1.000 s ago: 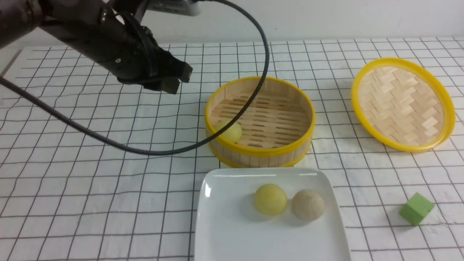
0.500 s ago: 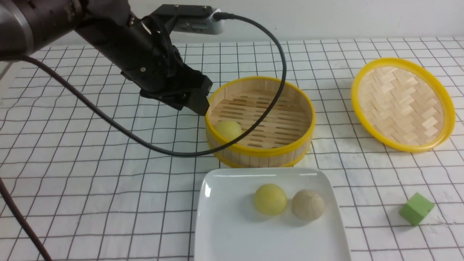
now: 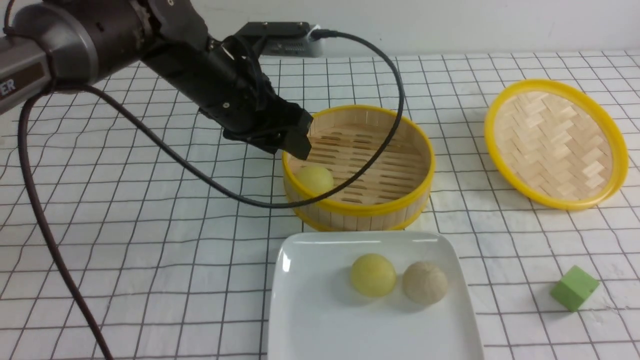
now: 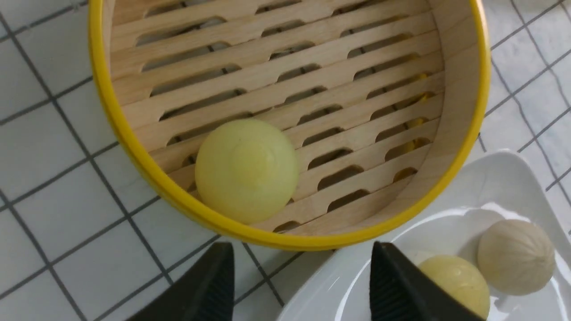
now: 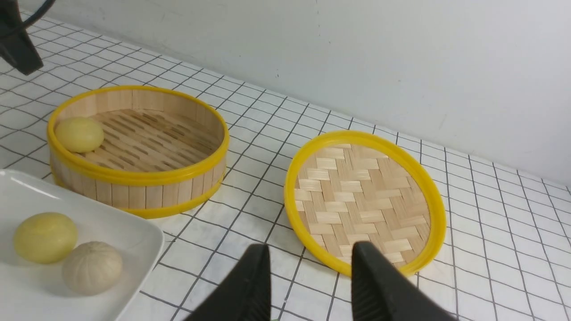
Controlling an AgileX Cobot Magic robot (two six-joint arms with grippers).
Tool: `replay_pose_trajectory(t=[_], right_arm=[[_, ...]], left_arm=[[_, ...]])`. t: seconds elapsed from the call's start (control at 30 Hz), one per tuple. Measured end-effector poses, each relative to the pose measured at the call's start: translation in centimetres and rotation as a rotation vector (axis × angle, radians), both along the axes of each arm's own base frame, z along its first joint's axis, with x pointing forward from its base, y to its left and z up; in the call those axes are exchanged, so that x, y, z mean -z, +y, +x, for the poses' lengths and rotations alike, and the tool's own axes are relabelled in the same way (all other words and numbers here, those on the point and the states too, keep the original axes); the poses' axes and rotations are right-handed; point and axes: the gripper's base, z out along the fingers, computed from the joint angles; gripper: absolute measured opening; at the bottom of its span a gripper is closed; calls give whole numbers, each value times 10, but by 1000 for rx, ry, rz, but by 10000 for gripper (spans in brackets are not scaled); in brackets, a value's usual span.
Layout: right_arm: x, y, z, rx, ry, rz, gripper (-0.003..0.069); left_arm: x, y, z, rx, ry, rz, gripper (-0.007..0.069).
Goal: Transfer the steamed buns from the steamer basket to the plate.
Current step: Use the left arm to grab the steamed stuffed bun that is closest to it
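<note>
Front view showed one pale yellow bun (image 3: 315,180) left in the steamer basket (image 3: 360,212), sitting on the slatted floor tight against the wall on the robot's left. The other two buns were on the plate (image 3: 310,320): a second yellow bun (image 3: 373,274) and the beige bun (image 3: 425,282), side by side and about touching, near the plate's back edge. The plate sat just in front of the basket, nearer the robot, with their edges close. The left gripper (image 3: 292,142) hung over the basket's left rim, angled down toward the bun inside and apart from it. Left wrist view confirmed it: the fingers (image 4: 214,285) were spread wide with nothing between them, the bun lay ahead of them inside the rim, and part of the plate with its two buns showed beside one finger. A black cable (image 3: 200,175) looped from the left arm across the front of the basket. The right gripper (image 5: 311,254) showed only in the right wrist view; its jaws stood apart and empty above the checked tablecloth (image 3: 150,250), near the edge of the woven lid (image 3: 555,142). The lid lay to the basket's right, apart from it, woven side up. A green cube (image 3: 574,288) sat alone on the cloth to the right of the plate, well apart from it.
</note>
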Motion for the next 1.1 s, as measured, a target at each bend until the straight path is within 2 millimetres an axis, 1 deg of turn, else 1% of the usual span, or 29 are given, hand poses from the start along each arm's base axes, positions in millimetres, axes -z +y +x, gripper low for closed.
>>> replay_pose_trajectory(t=[0.13, 0.27, 0.33, 0.4, 0.43, 0.47, 0.5, 0.6, 0.67, 0.8, 0.9, 1.1], right_arm=[[0, 0, 0, -1, 0, 1, 276], [0, 0, 0, -1, 1, 2, 276], [0, 0, 0, -1, 1, 2, 276], [0, 0, 0, -1, 1, 2, 276], [0, 0, 0, -1, 1, 3, 276], [0, 0, 0, -1, 1, 3, 276], [0, 0, 0, -1, 1, 3, 276], [0, 0, 0, -1, 1, 3, 276], [0, 0, 0, -1, 1, 3, 276], [0, 0, 0, -2, 2, 5, 276], [0, 1, 0, -7, 6, 15, 276], [0, 1, 0, -10, 9, 22, 276]], left_arm=[[-7, -2, 4, 1, -21, -20, 425], [-2, -5, 7, 18, -24, -15, 421], [8, -10, 9, 58, -25, 7, 413], [12, -13, 10, 76, -24, 15, 410], [23, -23, 10, 123, -22, 37, 409], [30, -29, 10, 148, -25, 52, 409], [31, -31, 10, 153, -25, 54, 409], [46, -44, 9, 191, -32, 95, 409], [52, -45, 11, 195, -38, 131, 409], [59, -40, 16, 184, -60, 206, 409], [59, -38, 19, 168, -95, 240, 409], [56, -38, 25, 134, -152, 232, 409]])
